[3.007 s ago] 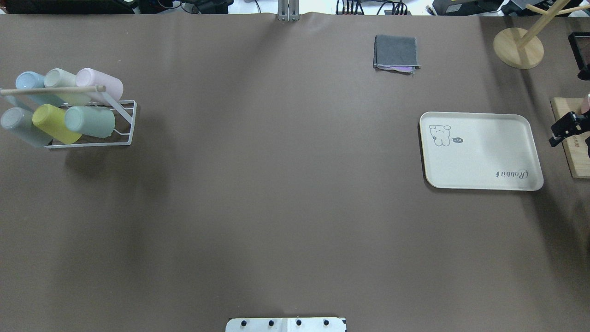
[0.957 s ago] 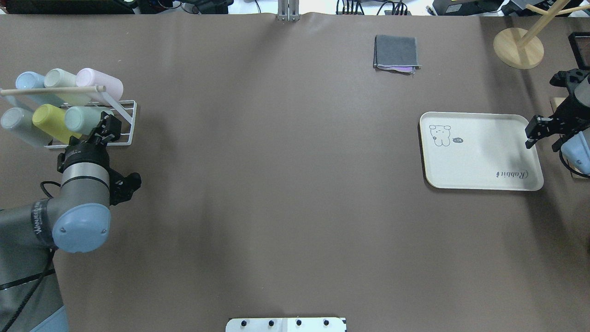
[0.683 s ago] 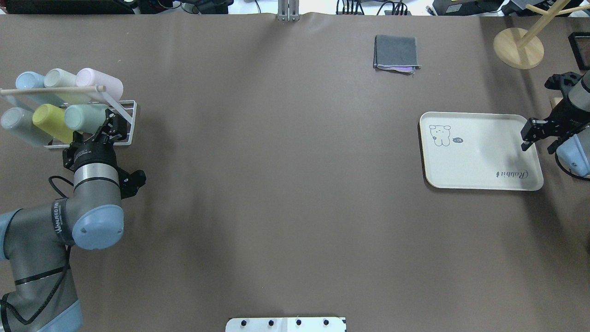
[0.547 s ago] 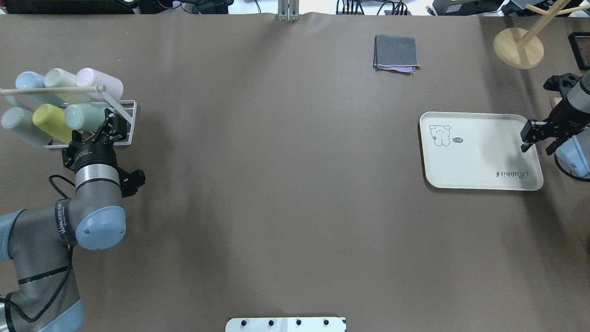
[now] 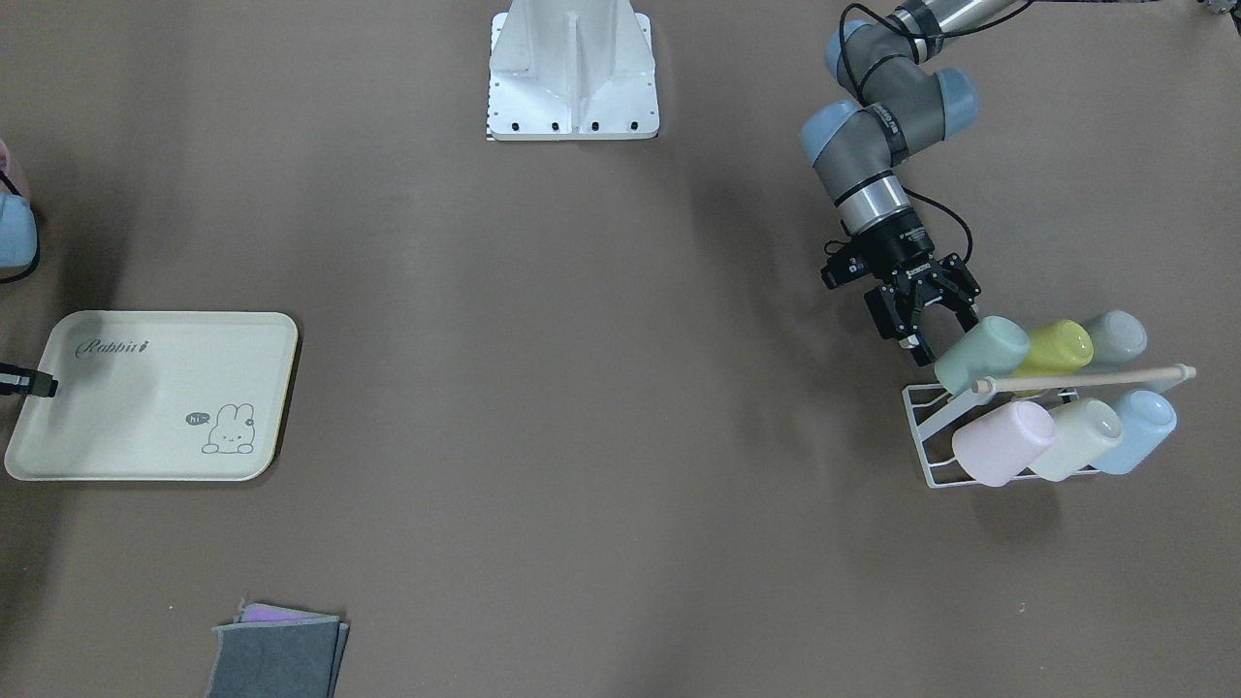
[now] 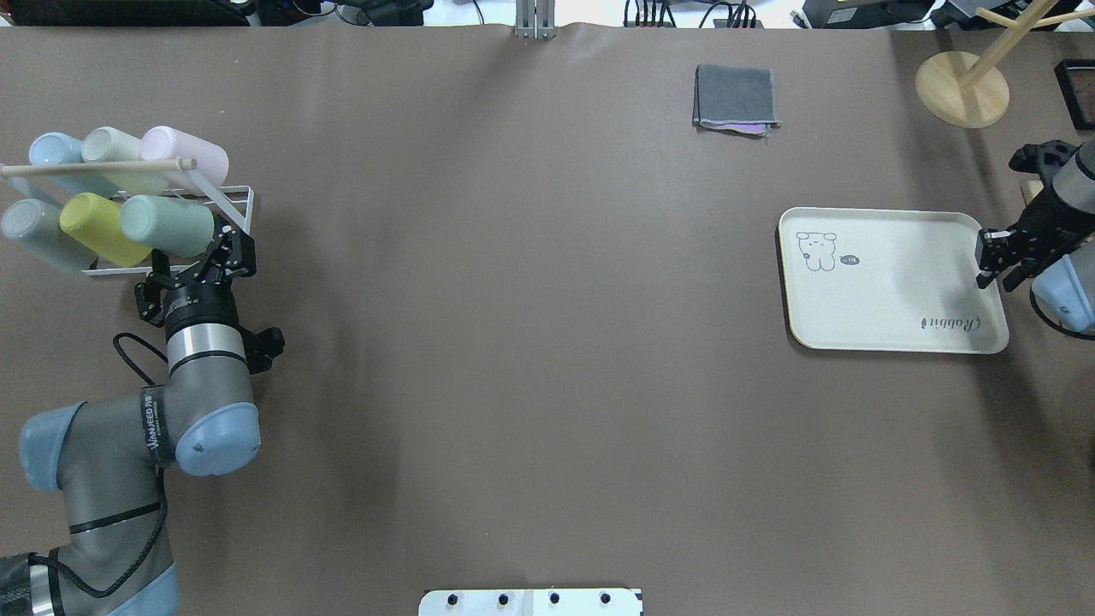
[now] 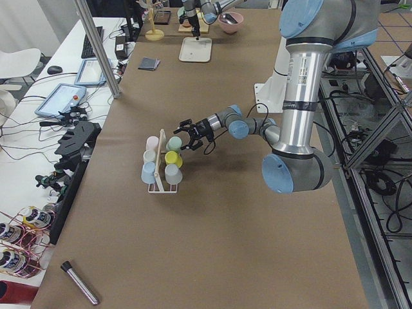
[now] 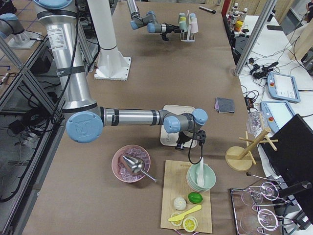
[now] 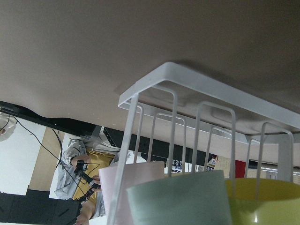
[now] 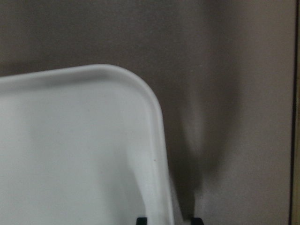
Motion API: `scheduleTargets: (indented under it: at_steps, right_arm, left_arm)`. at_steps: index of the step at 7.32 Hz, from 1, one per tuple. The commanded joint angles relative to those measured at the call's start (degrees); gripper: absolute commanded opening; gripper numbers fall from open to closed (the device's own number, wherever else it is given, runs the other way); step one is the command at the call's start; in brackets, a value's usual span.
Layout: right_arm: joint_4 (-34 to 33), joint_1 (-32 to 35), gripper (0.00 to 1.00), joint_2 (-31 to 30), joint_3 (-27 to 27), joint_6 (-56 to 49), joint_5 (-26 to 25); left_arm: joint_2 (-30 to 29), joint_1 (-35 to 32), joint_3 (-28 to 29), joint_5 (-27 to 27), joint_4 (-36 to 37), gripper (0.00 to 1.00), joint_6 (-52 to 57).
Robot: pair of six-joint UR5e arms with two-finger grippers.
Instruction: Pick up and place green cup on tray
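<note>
The green cup [image 6: 167, 225] lies tilted on a peg of the white wire rack [image 6: 241, 224] at the table's left, beside a yellow-green cup [image 6: 98, 229]. It also shows in the front view [image 5: 981, 354] and, close up, in the left wrist view [image 9: 183, 199]. My left gripper [image 6: 198, 261] is open and empty, just on the robot's side of the cup, jaws pointing at it. The cream tray [image 6: 890, 282] lies at the right. My right gripper [image 6: 984, 261] hangs over the tray's right rim [image 10: 157, 140], its fingertips half open and closing, holding nothing.
The rack also holds pink [image 6: 184, 154], whitish-green [image 6: 111, 145], blue [image 6: 51, 150] and grey-blue [image 6: 34, 231] cups under a wooden rod [image 6: 94, 168]. A folded grey cloth [image 6: 736, 98] and a wooden stand [image 6: 962, 85] lie at the back right.
Both arms have come into view over three seconds. My left gripper, which overlapped the green cup a second ago, now sits slightly nearer the robot. The right gripper stays at the tray's right rim.
</note>
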Motion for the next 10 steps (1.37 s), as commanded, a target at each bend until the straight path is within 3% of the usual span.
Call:
scheduleTargets:
  at_steps: [1, 5, 7, 8, 10]
  right_arm:
    - [0.03, 0.0, 0.39, -0.18, -0.23, 0.0, 0.07]
    - [0.03, 0.0, 0.31, -0.36, -0.31, 0.0, 0.07]
    - [0.12, 0.0, 0.27, -0.36, -0.31, -0.09, -0.02]
    - [0.12, 0.0, 0.23, -0.36, -0.23, -0.09, 0.07]
    - [0.12, 0.08, 0.02, -0.36, 0.04, -0.09, 0.16]
  left_arm:
    - [-0.48, 0.15, 1.92, 1.47, 0.07, 0.98, -1.36]
    - [0.31, 0.15, 3.15, 8.58, 0.42, 0.98, -1.27]
    - [0.14, 0.15, 4.81, 8.69, 0.51, 0.98, -1.27]
    - [-0.13, 0.15, 5.43, 9.21, 0.51, 0.98, -1.36]
    - [-0.13, 0.15, 5.78, 11.15, 0.51, 0.98, -1.45]
